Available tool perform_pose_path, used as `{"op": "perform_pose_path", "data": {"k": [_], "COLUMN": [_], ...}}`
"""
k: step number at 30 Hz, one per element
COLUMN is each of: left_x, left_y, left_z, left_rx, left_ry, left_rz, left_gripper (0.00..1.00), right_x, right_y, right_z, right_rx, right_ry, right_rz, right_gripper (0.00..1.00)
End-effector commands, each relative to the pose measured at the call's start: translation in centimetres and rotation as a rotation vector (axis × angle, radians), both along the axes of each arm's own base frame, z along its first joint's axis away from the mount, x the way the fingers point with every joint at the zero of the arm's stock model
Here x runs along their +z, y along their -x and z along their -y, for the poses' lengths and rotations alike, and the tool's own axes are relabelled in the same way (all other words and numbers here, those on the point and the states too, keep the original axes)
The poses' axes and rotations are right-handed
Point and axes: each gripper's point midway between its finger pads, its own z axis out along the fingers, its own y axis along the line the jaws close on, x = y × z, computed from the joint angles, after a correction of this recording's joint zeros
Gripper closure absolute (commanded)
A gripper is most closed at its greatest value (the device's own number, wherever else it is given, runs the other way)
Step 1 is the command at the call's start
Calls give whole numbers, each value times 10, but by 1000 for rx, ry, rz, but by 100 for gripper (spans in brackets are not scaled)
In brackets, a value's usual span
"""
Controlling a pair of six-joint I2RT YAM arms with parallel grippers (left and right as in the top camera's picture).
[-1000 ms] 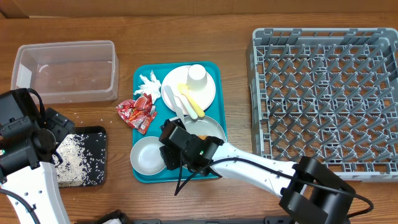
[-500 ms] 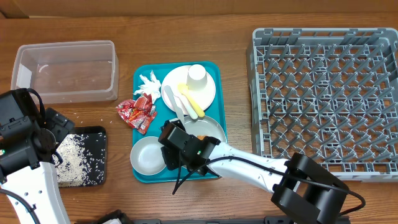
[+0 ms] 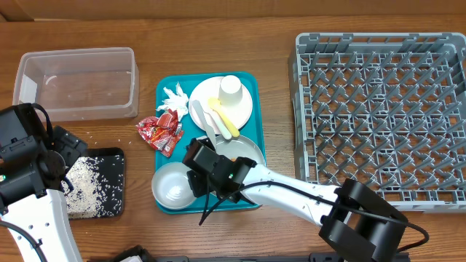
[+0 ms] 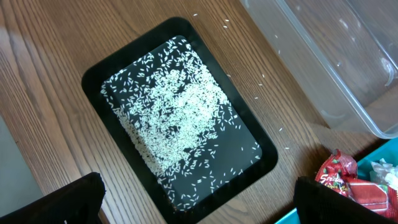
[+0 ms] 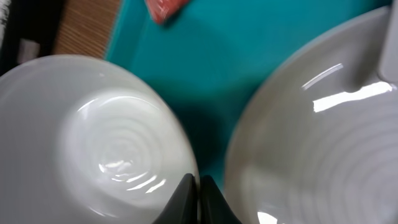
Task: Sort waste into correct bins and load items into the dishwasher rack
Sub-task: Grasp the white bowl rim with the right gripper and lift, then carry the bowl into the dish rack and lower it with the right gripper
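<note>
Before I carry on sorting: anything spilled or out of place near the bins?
Yes. Loose rice grains lie scattered on the table around the black tray, toward the clear tub, outside either bin.

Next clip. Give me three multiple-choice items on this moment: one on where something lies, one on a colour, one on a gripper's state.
1. Most of the rice lies in: A the clear tub; B the black tray; C the dishwasher rack.
2. The serving tray is: A yellow; B grey; C teal.
3. The right gripper is: A open above the dishwasher rack; B shut on the rim of the small white bowl; C shut on a red wrapper.

Answers: B, as grains cover the black tray's floor in the left wrist view. C, as the overhead view shows it teal. B, as the right wrist view shows its jaws closed at the bowl's rim.
</note>
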Motion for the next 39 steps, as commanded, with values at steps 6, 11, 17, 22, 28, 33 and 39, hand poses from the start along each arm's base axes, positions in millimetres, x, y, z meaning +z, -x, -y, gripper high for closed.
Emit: {"op": "perform_pose_path", "data": {"k": [6,11,17,22,28,33,39], "left_x": [2,2,2,2,2,2,2], "left_y": [3,3,3,3,3,3,3], "left_z": [-3,-3,-3,-3,-3,-3,-3], "left_rx": [25,25,25,25,25,25,25], "left_ry": [-15,-15,-15,-15,-15,-15,-15], "left_rz": [3,3,3,3,3,3,3], "left_gripper": [0,0,0,0,0,0,0], "right_x": [55,106,175,204,219,233,258], "right_y": [-15,-47,-108,-144,-166,-159,-147], "right_z": [-29,-10,77,167,289,373,416], "right_rx": [10,-65,-265,-436,-718,-955,-1110], "right_ry": [-90,-107,-77,-48,143,441,669], "right_rz": [38,97,211,263,355,470,598], "right_gripper": [96,96,96,96,96,96,96]}}
